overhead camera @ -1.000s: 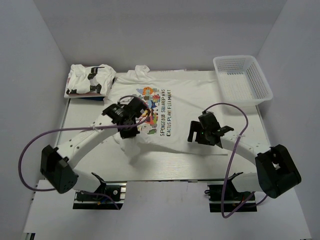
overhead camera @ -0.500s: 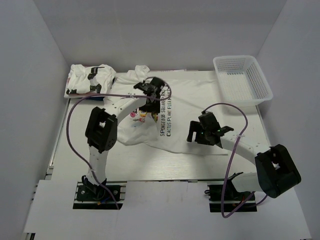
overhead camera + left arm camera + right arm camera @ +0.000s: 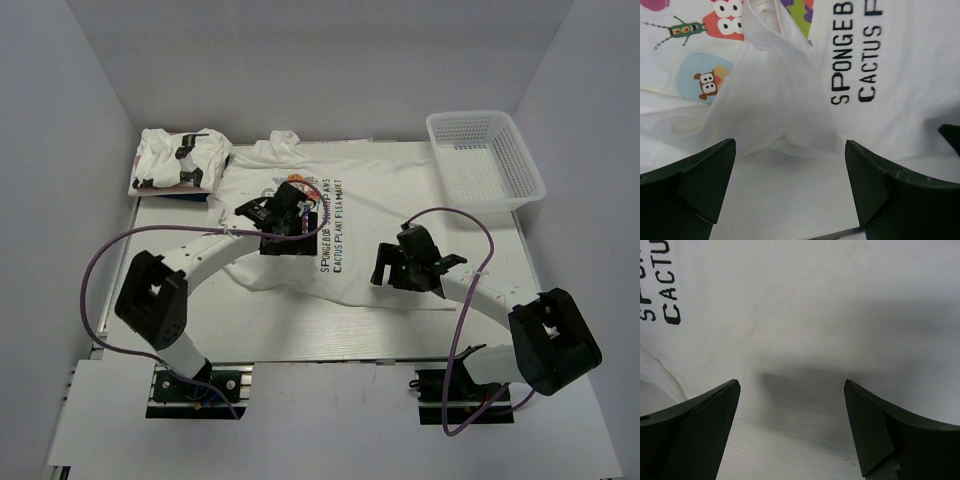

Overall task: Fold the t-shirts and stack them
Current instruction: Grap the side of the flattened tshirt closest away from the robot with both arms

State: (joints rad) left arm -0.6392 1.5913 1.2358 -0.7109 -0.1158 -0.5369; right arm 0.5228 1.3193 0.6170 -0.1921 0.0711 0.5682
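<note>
Here, the left claw [image 3: 790, 145] and right claw [image 3: 790, 383] gape wide, empty, over the limp, creased white t-shirt [image 3: 385, 200].

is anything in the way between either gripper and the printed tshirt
Nothing visible. The left gripper and right gripper both hang open over the printed t-shirt, and each wrist view shows only its white cloth between the fingers. Under the left one, a fold of that same shirt lies bunched over the print.

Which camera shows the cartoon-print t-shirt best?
Top external: nearly the whole cartoon-print t-shirt lies spread, near-left corner folded over. Left wrist shows only that fold and some print; right wrist only plain cloth and letters.
</note>
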